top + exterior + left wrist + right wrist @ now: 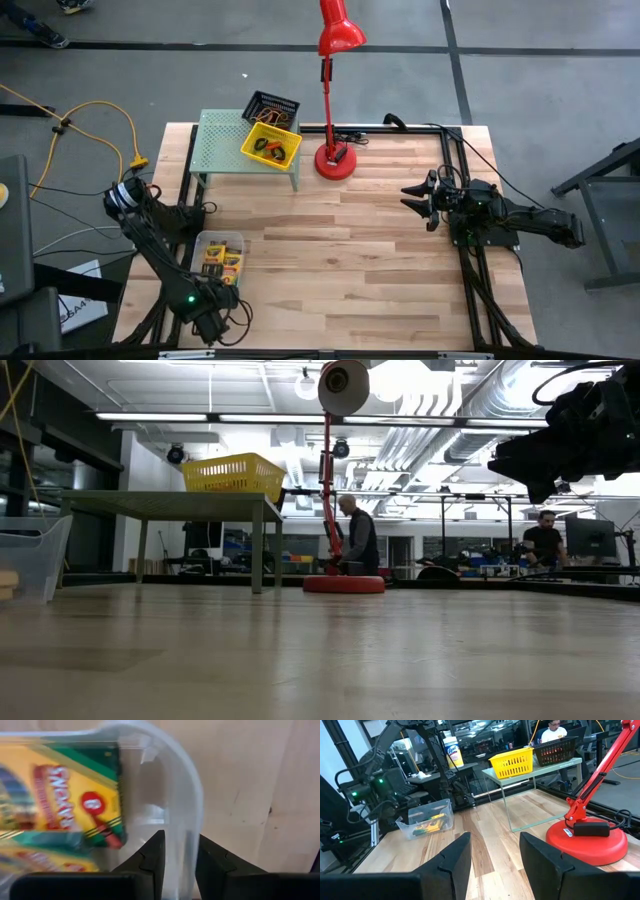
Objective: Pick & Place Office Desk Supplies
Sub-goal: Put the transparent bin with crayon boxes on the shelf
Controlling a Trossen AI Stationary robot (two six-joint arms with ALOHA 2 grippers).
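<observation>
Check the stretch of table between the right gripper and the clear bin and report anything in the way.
Nothing visible: bare wood lies between the right gripper and the clear bin. The red lamp stands off to the side.

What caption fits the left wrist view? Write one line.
Left gripper straddling the clear bin's rim, crayon boxes inside.

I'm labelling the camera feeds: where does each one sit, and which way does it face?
High view: overhead, straight down on the table; both arms show.
Low view: table height, facing the red lamp; a dark arm at upper right.
Left wrist view: on the left arm, over the clear bin of crayon boxes; the left tool straddles its wall.
Right wrist view: facing across the table; right tool open.
Low and right wrist views share the yellow bin on the green rack.
</observation>
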